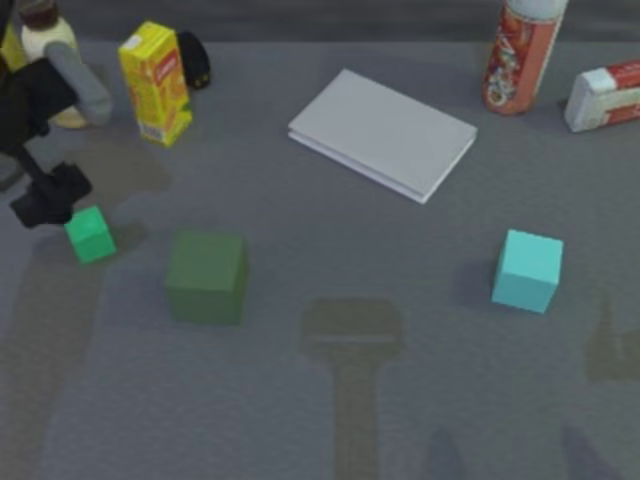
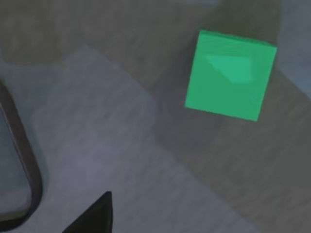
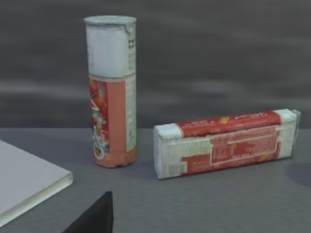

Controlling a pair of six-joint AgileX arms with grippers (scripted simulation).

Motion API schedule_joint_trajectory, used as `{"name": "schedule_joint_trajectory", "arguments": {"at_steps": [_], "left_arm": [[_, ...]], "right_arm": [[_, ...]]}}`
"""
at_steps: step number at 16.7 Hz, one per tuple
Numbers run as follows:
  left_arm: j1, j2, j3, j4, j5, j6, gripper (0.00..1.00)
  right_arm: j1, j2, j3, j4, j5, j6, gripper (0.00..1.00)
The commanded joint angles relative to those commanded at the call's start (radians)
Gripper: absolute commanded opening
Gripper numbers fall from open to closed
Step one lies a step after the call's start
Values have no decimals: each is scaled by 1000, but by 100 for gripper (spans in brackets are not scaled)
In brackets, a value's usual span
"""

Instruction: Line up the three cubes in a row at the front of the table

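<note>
The small bright green cube [image 1: 90, 233] [image 2: 228, 75] rests on the dark grey table [image 1: 330, 420] near the left edge. My left gripper [image 1: 45, 200] hovers just behind and left of it, open, not touching it; a single dark fingertip [image 2: 95, 216] shows in the left wrist view. To the cube's right stands the large olive-green cube [image 1: 207, 276]. Far to the right sits the cyan cube [image 1: 527, 270]. My right arm is outside the top view; its wrist view shows one fingertip [image 3: 95, 216] with nothing held.
Along the back stand a yellow juice carton [image 1: 156, 83], a pale grey book [image 1: 383, 133] [image 3: 29, 187], a red-and-white can [image 1: 520, 55] [image 3: 112, 92] and a red-and-white box [image 1: 605, 95] [image 3: 226, 143]. A bottle [image 1: 45, 40] stands at the back left corner.
</note>
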Motion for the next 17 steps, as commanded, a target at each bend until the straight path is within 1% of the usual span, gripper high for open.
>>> {"name": "schedule_joint_trajectory", "arguments": {"at_steps": [3,6,13,15,17], "left_arm": [[-5,175,151,-89,2,81,100],[-8,261,234,-135,3,125,100],[-3,268,237,-135,3,129,100],[-6,281,210,-98,4,131,100],[-7,308,165,-22,4,131,100]], "right_arm": [[0,0,0,0,0,0,100],[0,0,0,0,0,0,100],[0,0,0,0,0,0,100],[0,0,0,0,0,0,100],[0,0,0,0,0,0,100]]}}
